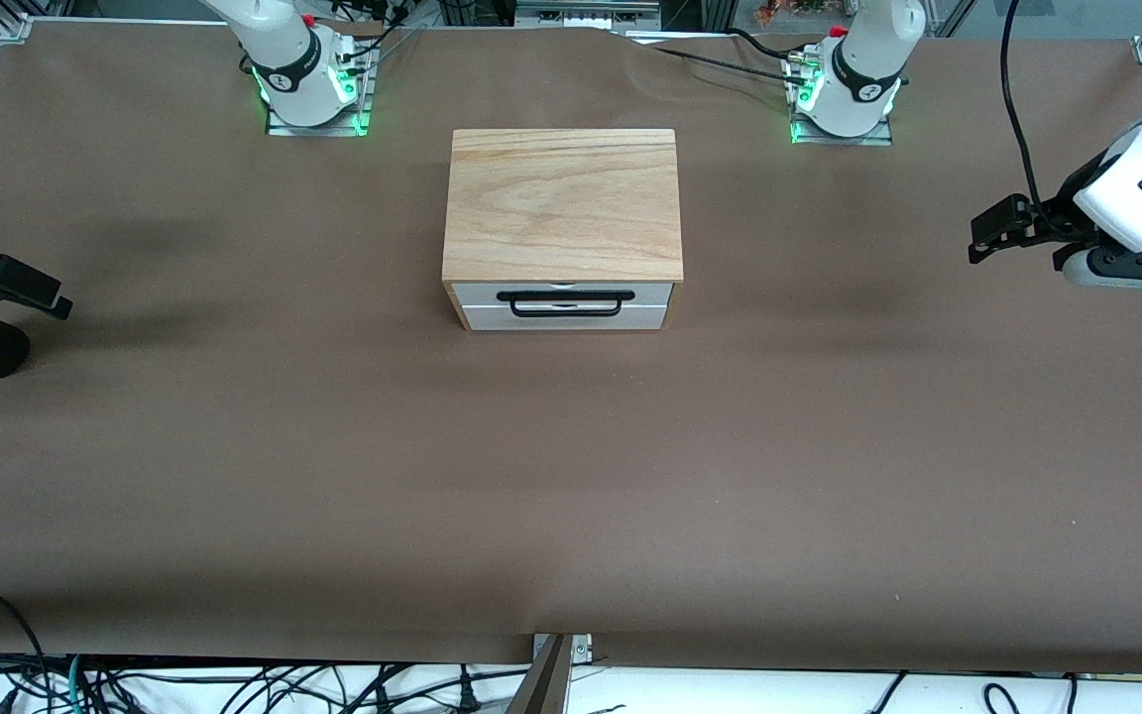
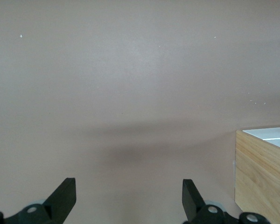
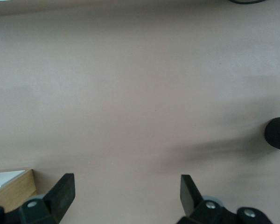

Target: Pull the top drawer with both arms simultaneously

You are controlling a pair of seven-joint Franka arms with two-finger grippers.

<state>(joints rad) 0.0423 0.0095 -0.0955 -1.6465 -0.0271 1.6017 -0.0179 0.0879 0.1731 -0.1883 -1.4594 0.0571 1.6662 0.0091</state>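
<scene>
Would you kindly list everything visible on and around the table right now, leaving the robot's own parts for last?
Cabinet: one, light wood-grain lid and sides, mid-table between the two arm bases.
Top drawer: one, white front with a long black bar handle, shut, facing the front camera.
Lower drawer: one, white front, under the top drawer, shut.
Table: one, brown covering.
Cables: several, black, below the table's near edge.
Left gripper: one, black, jaws open, over the left arm's end of the table.
Right gripper: one, black, jaws open, over the right arm's end.
</scene>
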